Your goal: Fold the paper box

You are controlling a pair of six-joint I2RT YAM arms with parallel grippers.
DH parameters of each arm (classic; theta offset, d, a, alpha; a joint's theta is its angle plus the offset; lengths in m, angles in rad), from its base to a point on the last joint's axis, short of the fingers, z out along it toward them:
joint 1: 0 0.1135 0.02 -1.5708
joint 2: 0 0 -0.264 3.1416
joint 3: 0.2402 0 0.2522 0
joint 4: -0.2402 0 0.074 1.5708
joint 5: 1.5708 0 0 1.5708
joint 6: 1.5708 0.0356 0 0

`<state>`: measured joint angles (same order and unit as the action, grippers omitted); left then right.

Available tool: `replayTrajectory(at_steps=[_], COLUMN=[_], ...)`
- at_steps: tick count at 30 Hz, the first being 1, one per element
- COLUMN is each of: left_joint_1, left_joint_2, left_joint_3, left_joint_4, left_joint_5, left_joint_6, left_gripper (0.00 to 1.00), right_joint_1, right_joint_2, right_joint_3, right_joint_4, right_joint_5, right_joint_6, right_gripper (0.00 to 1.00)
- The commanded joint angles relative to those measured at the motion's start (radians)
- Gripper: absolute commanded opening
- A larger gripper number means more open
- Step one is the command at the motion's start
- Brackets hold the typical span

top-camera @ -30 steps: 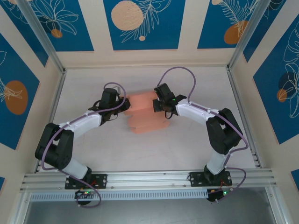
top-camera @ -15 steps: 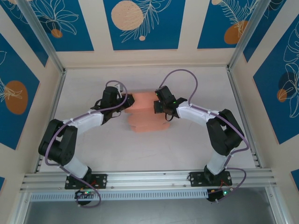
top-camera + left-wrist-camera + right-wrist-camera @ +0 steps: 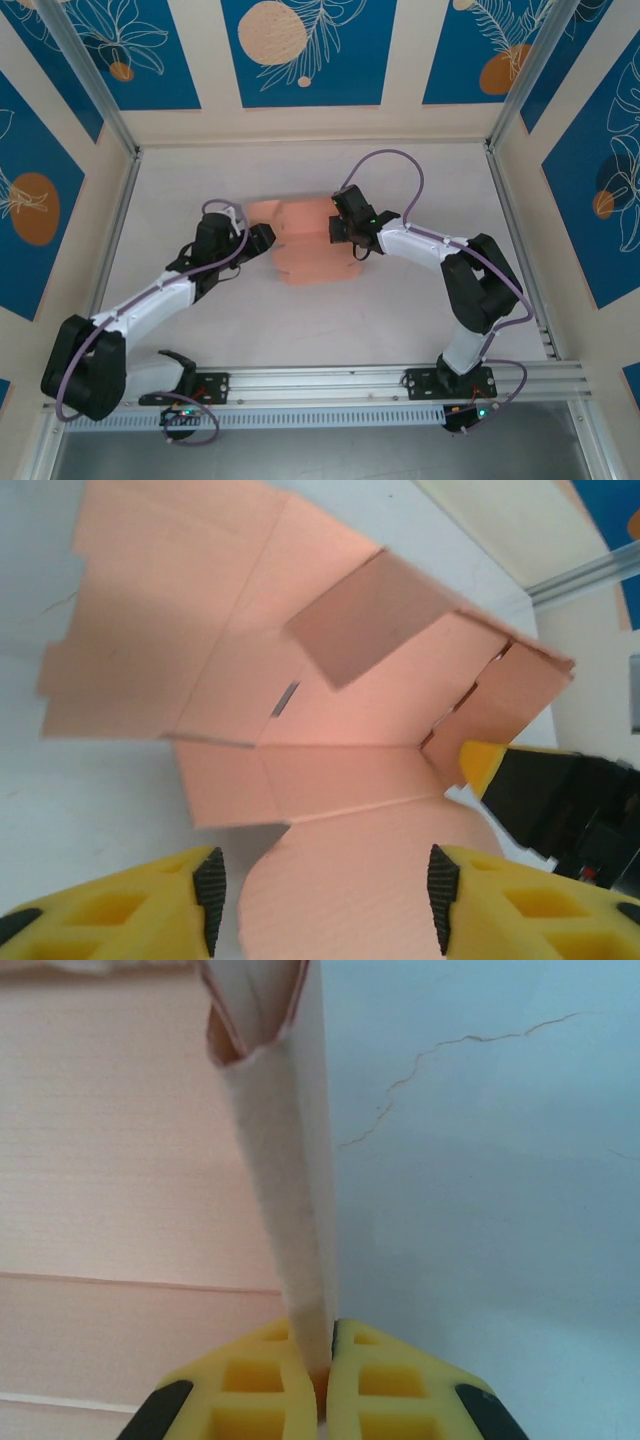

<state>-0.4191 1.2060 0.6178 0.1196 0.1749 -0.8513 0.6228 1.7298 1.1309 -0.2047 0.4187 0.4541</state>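
Observation:
The paper box (image 3: 300,250) is a salmon-pink cut-out sheet, partly folded, lying mid-table between the two arms. In the left wrist view the paper box (image 3: 330,680) shows raised side panels and a loose flap, and a rounded tab reaches in between my fingers. My left gripper (image 3: 264,240) (image 3: 325,895) stands open at the sheet's left edge, its pads clear of the tab. My right gripper (image 3: 338,230) (image 3: 325,1350) is shut on an upright folded wall of the paper box (image 3: 285,1160) at the right side. The right gripper's yellow fingertip (image 3: 485,765) shows beside that wall.
The white table (image 3: 300,330) has free room in front of the sheet and behind it. Aluminium rails (image 3: 115,220) and patterned walls enclose it on three sides. A thin crack (image 3: 450,1045) runs across the table surface right of the held wall.
My left gripper has opened, let go of the sheet's left side and drawn back toward the near left. The left flap now lies further out. The right gripper has held still.

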Motion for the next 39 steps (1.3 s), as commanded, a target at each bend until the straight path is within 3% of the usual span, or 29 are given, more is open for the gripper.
replayTrajectory(at_steps=[1, 15, 22, 29, 35, 39], left_joint_1=[0.005, -0.002, -0.015, -0.031, -0.046, -0.052], left_joint_2=[-0.027, 0.122, 0.197, 0.256, 0.295, 0.325], left_joint_3=[-0.045, -0.066, -0.008, 0.043, 0.06, 0.062], left_joint_4=[-0.027, 0.183, 0.26, 0.285, 0.315, 0.362], left_joint_5=[-0.008, 0.016, 0.043, 0.041, 0.061, 0.1], left_joint_6=[-0.035, -0.066, -0.052, -0.029, -0.022, -0.033], left_gripper=[0.61, 0.64, 0.49, 0.49, 0.39, 0.38], right_joint_1=[0.01, 0.031, 0.034, 0.037, 0.043, 0.045], right_joint_2=[-0.017, -0.046, -0.054, -0.053, -0.048, -0.039], right_joint_3=[-0.003, -0.028, -0.038, -0.049, -0.049, -0.048], right_joint_4=[0.023, 0.043, 0.05, 0.07, 0.07, 0.063], right_joint_5=[-0.008, -0.004, -0.005, -0.023, -0.042, -0.041], right_joint_6=[0.025, 0.043, 0.044, 0.048, 0.058, 0.074], right_gripper=[0.08, 0.08, 0.08, 0.07, 0.07, 0.07])
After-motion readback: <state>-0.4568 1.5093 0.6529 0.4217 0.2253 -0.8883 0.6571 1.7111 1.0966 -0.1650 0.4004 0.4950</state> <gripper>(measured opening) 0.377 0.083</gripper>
